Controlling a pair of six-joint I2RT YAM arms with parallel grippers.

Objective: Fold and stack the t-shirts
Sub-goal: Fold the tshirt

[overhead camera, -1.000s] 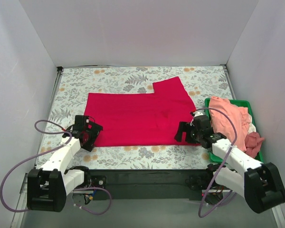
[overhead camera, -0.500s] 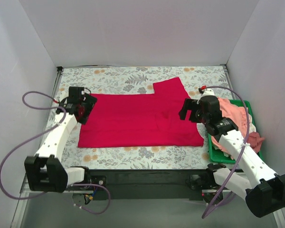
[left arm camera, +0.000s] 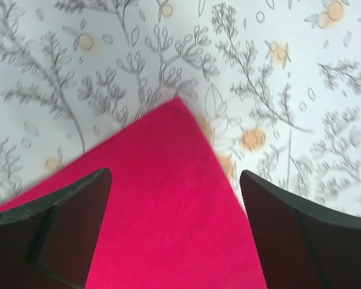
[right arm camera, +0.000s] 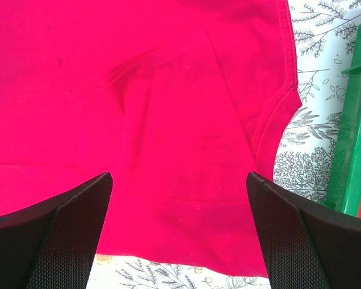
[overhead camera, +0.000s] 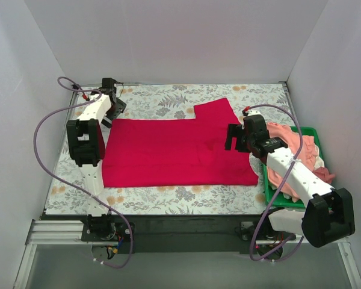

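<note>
The large crimson red t-shirt [overhead camera: 174, 150] lies flat in the middle of the floral table, one sleeve pointing to the far side. My left gripper [overhead camera: 111, 110] hovers open over its far left corner [left arm camera: 162, 205], holding nothing; that corner shows in the left wrist view [left arm camera: 174, 174]. My right gripper [overhead camera: 236, 137] hovers open over the shirt's right side near the sleeve hem [right arm camera: 168, 90], also empty, as its own view [right arm camera: 179, 174] shows. The salmon pink t-shirt [overhead camera: 304, 147] and the maroon-pink t-shirt [overhead camera: 325, 176] lie crumpled in the bin.
A green plastic bin [overhead camera: 269, 191] stands at the right edge of the table, and its wall shows in the right wrist view [right arm camera: 355, 150]. White walls close in the table on the left, far and right sides. The cloth [overhead camera: 168, 99] has a floral print.
My left gripper has swung from the shirt's near left corner up to its far left corner. My right gripper has moved from the near right corner farther up the right side.
</note>
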